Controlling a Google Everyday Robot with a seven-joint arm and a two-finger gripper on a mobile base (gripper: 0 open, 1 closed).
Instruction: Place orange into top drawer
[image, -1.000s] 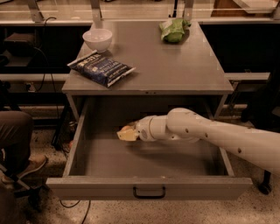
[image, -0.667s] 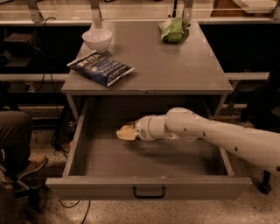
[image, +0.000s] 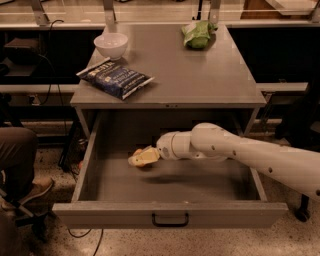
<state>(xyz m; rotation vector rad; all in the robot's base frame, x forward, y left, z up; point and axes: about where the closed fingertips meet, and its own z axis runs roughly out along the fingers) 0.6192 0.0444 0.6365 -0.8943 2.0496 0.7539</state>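
One wide grey metal top drawer (image: 200, 189), pale jaws inside, left

**Count of things by kind**

On the surface (image: 200, 75) you count three items: one white bowl (image: 110, 45), one dark blue snack bag (image: 116, 79) and one green bag (image: 198, 34). Below it you count one top drawer (image: 170, 212), pulled open, bearing one black handle (image: 170, 220). You have one white arm (image: 250, 152), ending in one pincer (image: 144, 156) that sits inside the drawer, left of centre. One person's leg (image: 17, 150) shows at the left edge.
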